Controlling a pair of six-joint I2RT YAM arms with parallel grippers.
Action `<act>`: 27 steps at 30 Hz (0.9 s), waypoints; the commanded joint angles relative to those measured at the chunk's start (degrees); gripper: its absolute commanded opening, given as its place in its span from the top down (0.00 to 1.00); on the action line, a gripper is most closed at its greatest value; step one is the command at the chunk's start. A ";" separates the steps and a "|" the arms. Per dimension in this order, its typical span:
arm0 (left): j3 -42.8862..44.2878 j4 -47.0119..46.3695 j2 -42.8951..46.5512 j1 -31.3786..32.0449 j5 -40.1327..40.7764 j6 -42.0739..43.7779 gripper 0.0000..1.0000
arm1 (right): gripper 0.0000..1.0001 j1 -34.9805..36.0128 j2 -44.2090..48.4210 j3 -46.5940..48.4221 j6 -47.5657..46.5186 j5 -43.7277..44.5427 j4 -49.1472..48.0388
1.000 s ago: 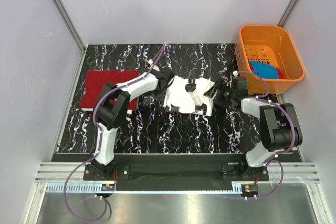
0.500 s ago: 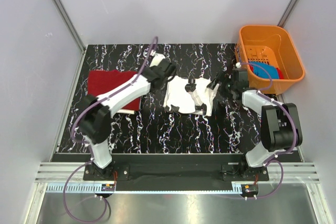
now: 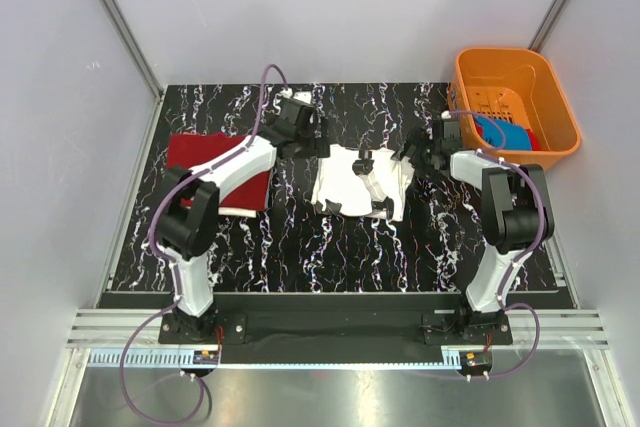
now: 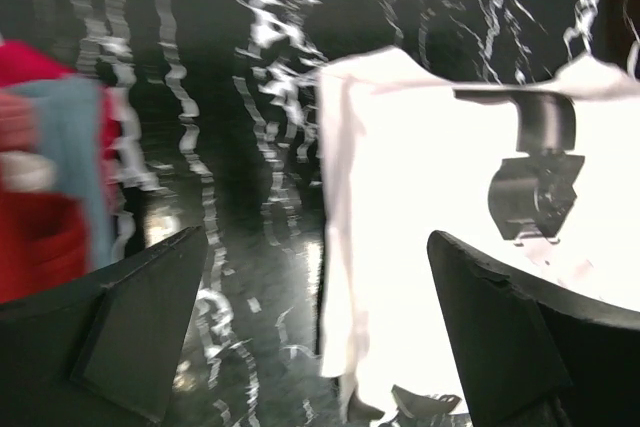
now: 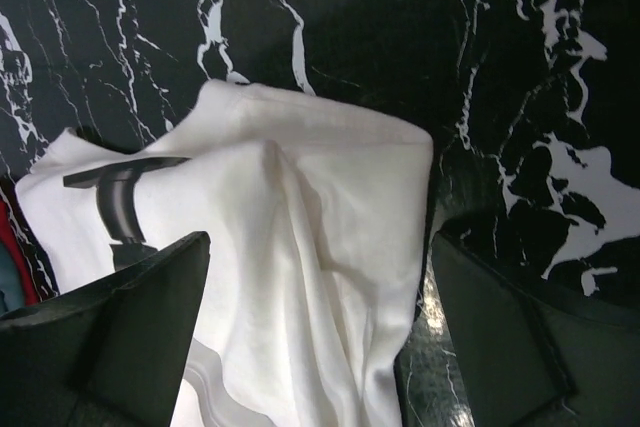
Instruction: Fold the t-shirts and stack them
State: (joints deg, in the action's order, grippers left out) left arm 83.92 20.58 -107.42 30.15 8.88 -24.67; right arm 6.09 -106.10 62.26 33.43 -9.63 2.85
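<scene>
The white t-shirt [image 3: 358, 185] lies partly folded and rumpled at the middle of the table, its dark print showing [image 4: 545, 162]. My left gripper [image 3: 318, 141] hovers open just off its far left corner, and the shirt's left edge [image 4: 345, 247] shows between the fingers [image 4: 140, 332]. My right gripper [image 3: 412, 153] hangs open over the shirt's far right corner [image 5: 300, 237], holding nothing. The red t-shirt [image 3: 215, 169] lies folded flat at the left [image 4: 40, 237]. A blue t-shirt [image 3: 503, 133] sits inside the basket.
The orange plastic basket [image 3: 520, 67] stands at the table's far right corner. The black marble-patterned table top [image 3: 300, 247] is bounded by grey walls at the left, the back and the right.
My left gripper has opened wide and drawn back toward the far side, off the white t-shirt. The right gripper has moved toward the far side. The shirt stays put.
</scene>
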 commanded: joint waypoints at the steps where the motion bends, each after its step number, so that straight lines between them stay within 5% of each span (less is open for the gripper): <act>1: 3.87 -5.37 -2.53 0.17 -7.12 -1.00 0.01 | 0.00 0.42 -2.61 2.86 -0.30 2.24 1.37; 8: 8.80 -4.05 -10.18 -0.44 -10.55 -3.28 0.05 | 0.26 0.42 -5.86 4.45 -0.56 0.40 0.40; 14: 8.36 -7.13 -13.17 -1.94 -15.73 -4.95 0.06 | 0.18 0.68 -8.33 6.03 -1.26 -2.67 0.05; 18: 8.19 -7.48 -14.22 -2.99 -15.74 -5.39 0.06 | 0.22 1.56 -9.64 7.17 -1.53 -2.15 0.92; 21: 8.28 -7.92 -15.19 -3.34 -16.97 -5.83 0.08 | 0.32 2.17 -11.57 8.57 -1.70 -1.54 2.15; 27: 9.24 -6.96 -16.95 -3.69 -17.15 -7.41 0.11 | 0.69 3.67 -12.37 9.46 -2.05 1.98 3.92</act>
State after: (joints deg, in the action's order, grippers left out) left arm 90.98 15.66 -123.57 26.70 -6.28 -30.57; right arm 8.38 -116.42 71.79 32.80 -10.55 1.85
